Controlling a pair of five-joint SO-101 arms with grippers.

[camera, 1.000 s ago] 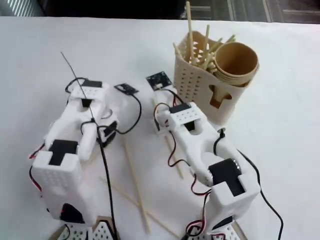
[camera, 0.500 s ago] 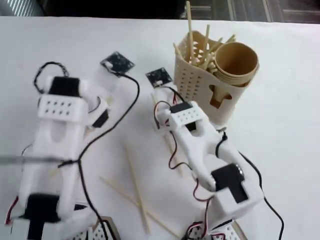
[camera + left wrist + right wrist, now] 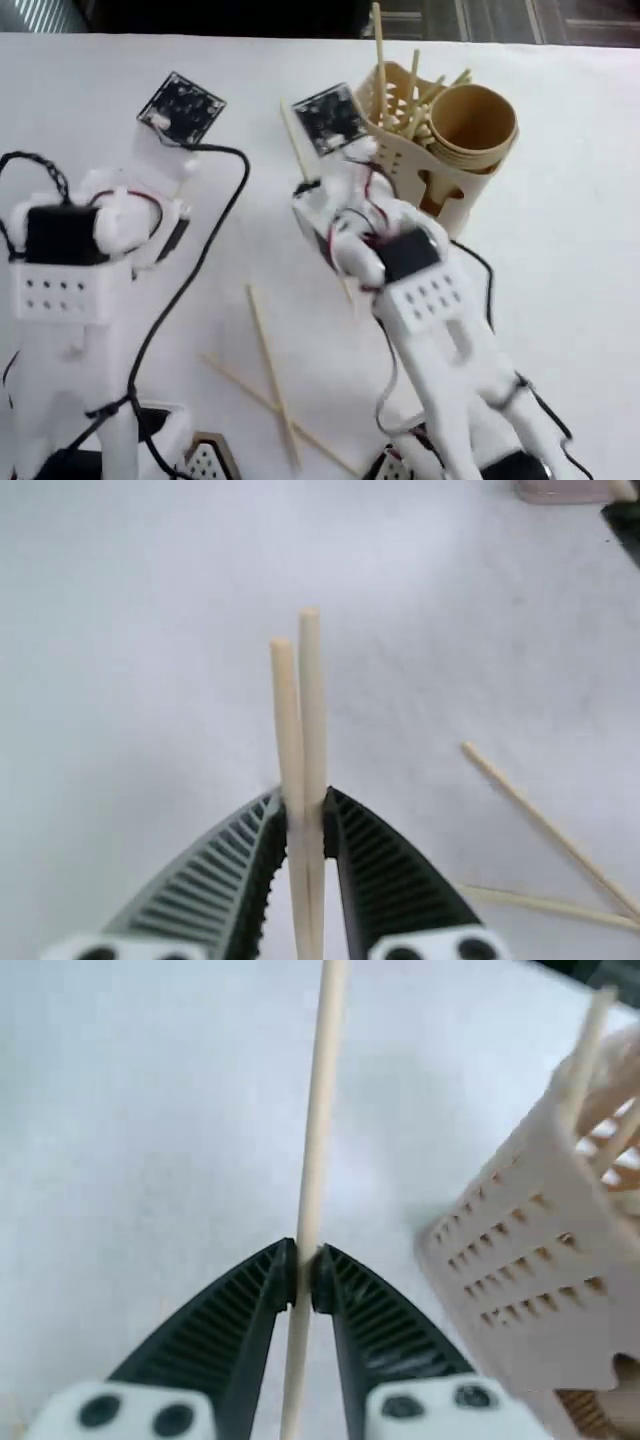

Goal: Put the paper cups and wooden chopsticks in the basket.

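My left gripper (image 3: 303,815) is shut on two wooden chopsticks (image 3: 300,710), held side by side above the white table. My right gripper (image 3: 302,1260) is shut on a single chopstick (image 3: 318,1110), which in the high view (image 3: 294,145) sticks up just left of the basket. The cream perforated basket (image 3: 400,165) stands at the back right. It holds stacked paper cups (image 3: 472,125) and several chopsticks (image 3: 378,50). In the right wrist view the basket (image 3: 520,1280) stands close beside the gripper.
Loose chopsticks lie crossed on the table between the arm bases (image 3: 268,370) and show at the edge of the left wrist view (image 3: 540,825). Cables trail from both arms.
Both arms have risen from the table. The left one swung up and back with its chopsticks. The right one lifted its chopstick toward the basket.
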